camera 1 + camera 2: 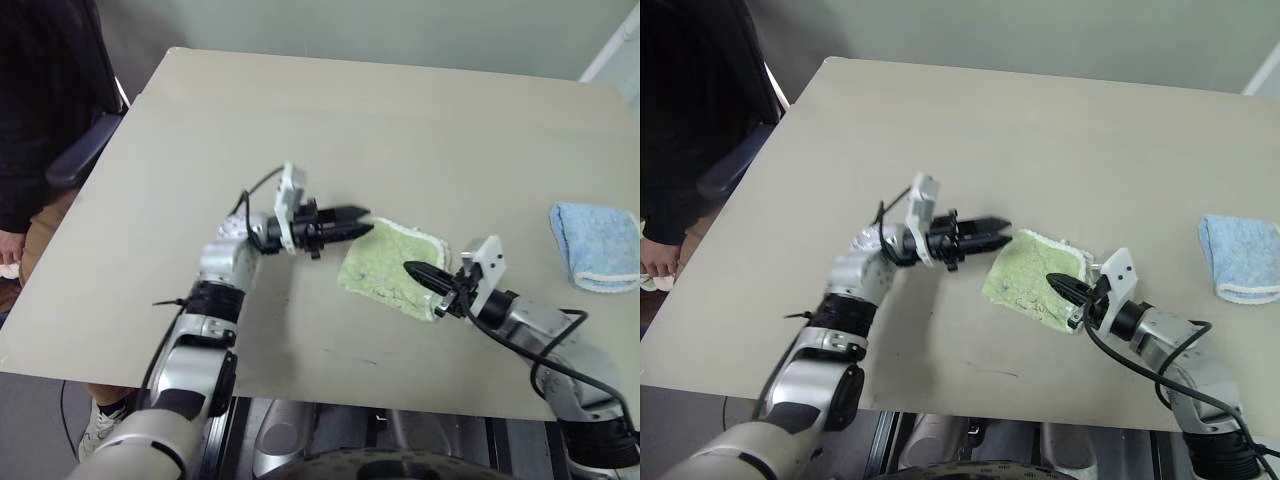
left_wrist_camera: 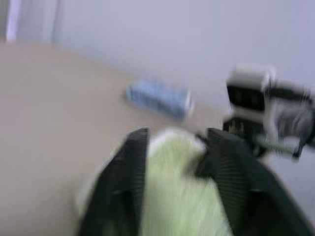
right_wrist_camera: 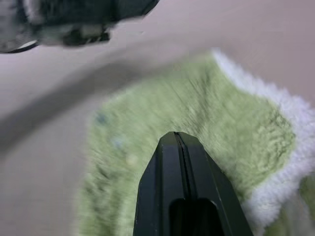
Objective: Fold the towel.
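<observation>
The towel [image 1: 392, 268], light green with a white edge, lies folded into a small flat packet on the table [image 1: 300, 120] right of centre. My left gripper [image 1: 360, 218] points right, its tips at the towel's far left corner. In the left wrist view its two black fingers [image 2: 129, 162] stand apart, and the green cloth [image 2: 172, 196] shows between them. It is open and grips nothing. My right gripper [image 1: 412, 269] hovers over the towel's near right part, pointing left. Its fingers [image 3: 178, 147] are pressed together over the green cloth [image 3: 211, 113], shut on nothing.
A smaller light blue towel [image 1: 597, 243] lies folded near the table's right edge. A person in dark clothes [image 1: 40, 120] sits at the table's left side. The far half of the table is bare.
</observation>
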`<action>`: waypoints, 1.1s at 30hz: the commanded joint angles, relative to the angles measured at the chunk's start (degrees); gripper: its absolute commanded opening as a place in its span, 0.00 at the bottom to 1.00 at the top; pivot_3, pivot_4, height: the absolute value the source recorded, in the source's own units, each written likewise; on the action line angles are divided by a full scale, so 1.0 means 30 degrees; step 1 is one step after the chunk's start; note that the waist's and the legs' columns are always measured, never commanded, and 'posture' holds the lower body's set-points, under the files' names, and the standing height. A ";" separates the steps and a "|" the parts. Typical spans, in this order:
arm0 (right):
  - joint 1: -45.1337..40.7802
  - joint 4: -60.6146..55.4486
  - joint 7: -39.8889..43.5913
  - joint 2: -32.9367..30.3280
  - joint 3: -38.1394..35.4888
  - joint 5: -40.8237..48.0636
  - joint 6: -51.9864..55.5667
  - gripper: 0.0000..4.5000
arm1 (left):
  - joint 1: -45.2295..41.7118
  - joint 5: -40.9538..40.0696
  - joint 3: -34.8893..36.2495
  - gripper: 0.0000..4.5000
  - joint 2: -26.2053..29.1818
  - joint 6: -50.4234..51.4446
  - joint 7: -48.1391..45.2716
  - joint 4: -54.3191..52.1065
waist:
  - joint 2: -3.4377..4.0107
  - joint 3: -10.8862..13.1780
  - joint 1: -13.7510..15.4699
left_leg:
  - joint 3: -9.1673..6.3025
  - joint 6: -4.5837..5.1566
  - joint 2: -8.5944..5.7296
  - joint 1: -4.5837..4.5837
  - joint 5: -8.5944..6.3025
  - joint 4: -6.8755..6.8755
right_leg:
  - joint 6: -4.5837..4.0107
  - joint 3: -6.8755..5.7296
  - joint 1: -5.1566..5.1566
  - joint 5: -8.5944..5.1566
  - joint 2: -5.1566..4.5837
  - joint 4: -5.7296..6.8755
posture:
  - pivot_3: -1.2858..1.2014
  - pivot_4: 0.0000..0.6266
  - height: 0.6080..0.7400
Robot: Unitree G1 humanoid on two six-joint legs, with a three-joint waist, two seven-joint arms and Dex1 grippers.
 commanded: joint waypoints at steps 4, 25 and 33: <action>-0.0026 -0.1783 0.0271 -0.1187 -0.2677 0.2189 0.1276 0.35 | -0.0603 -0.1920 0.1170 1.00 0.2369 0.4800 0.0201 -0.1267 | 0.0001 0.0001 -0.0003 | -0.0001 0.0011 0.0006 0.0023 -0.0016 -0.0030 | 0.0090 0.0003 -0.0005 0.0015 0.0001 0.0004 | 0.52 0.24 0.95; 0.4089 -0.4360 0.0903 -0.4589 -0.5522 0.2901 0.3027 0.99 | -0.3162 -0.0637 -0.2391 1.00 0.4262 1.6135 0.1616 0.2612 | -0.0035 0.0023 0.0165 | -0.0020 -0.0032 -0.0002 -0.0091 -0.0017 -0.0037 | 0.0044 0.0001 -0.0121 -0.0011 -0.0005 0.0009 | 0.52 0.24 0.95; 0.5326 -0.5484 0.0921 -0.4713 -0.7237 0.3798 0.3517 0.99 | -0.5659 0.0752 -0.4561 1.00 0.2760 1.7434 0.0121 0.8171 | -0.0056 0.0036 0.0257 | -0.0010 -0.0084 -0.0009 -0.0100 0.0016 -0.0024 | 0.0257 0.0009 -0.0116 -0.0038 -0.0005 0.0001 | 0.52 0.24 0.95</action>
